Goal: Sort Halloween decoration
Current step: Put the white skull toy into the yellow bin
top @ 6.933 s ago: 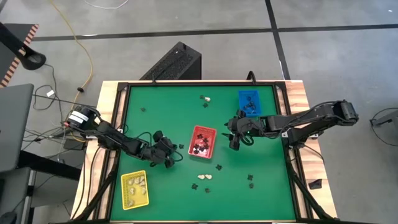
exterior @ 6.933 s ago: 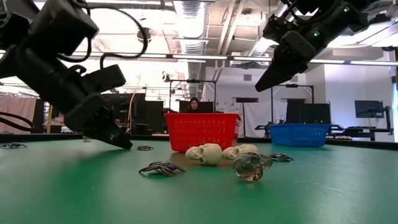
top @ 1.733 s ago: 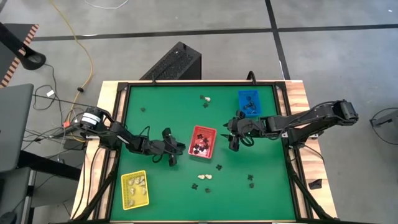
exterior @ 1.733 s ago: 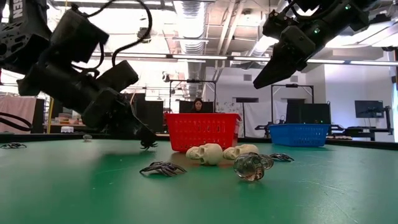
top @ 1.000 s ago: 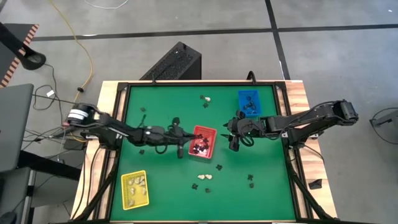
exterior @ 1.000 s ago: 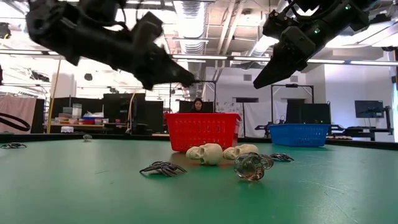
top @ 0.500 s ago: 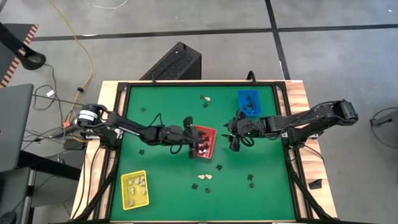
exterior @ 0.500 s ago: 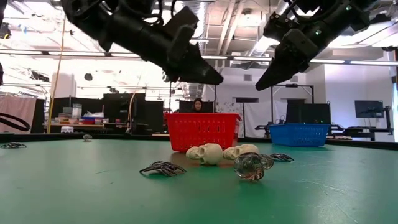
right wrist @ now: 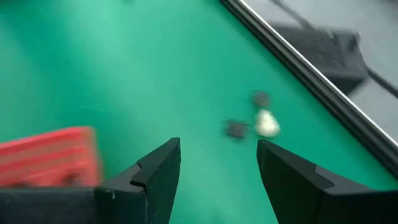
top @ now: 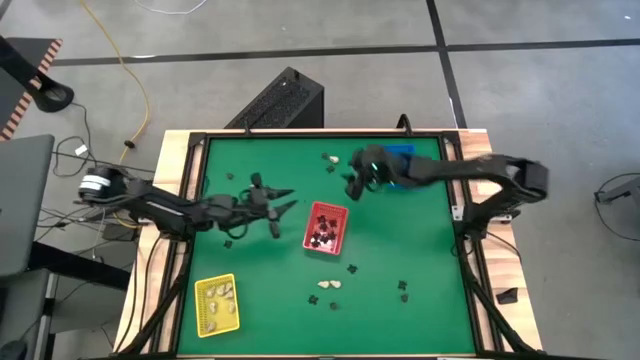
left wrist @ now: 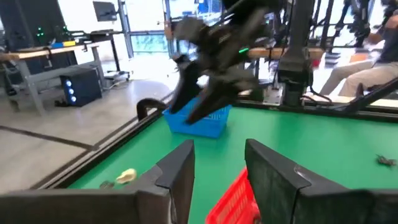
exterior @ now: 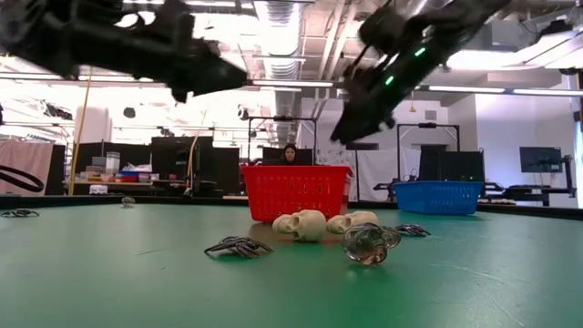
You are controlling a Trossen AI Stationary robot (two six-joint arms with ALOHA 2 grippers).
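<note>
1. At centre of the high view, the red tray point(top: 326, 227) is seen on the green table point(top: 420, 250), with small black pieces inside it.
2. Left of the red tray, the left gripper point(top: 275, 211) is held above the mat – its fingers point(left wrist: 180, 171) are seen apart in the left wrist view, nothing between them.
3. In the upper middle of the high view, the right gripper point(top: 354, 186) is stretched out beside the blue tray point(top: 400, 153); its fingers point(right wrist: 158, 168) are spread, nothing gripped.
4. Halloween decoration is scattered:
   - a cream lump with dark bits point(top: 330, 159) near the top edge of the mat, also seen past the right fingers point(right wrist: 266, 122);
   - cream skulls point(top: 330, 285) below the red tray, shown at centre of the low view point(exterior: 306, 224);
   - a black spider point(exterior: 238, 246) just left of the skulls in the low view, a clear skull-like piece point(exterior: 366, 243) to their right;
   - black pieces at lower right of the mat point(top: 403, 290) and one just below the red tray point(top: 352, 268);
   - one black piece near the upper left corner of the mat point(top: 229, 176).
5. At lower left of the high view, the yellow tray point(top: 216, 303) is loaded with cream pieces.
6. In the low view, both arms are seen raised above the mat – neither touches a piece.
7. Behind the red tray in the low view, a person point(exterior: 289, 154) is seated far back in the room.
</note>
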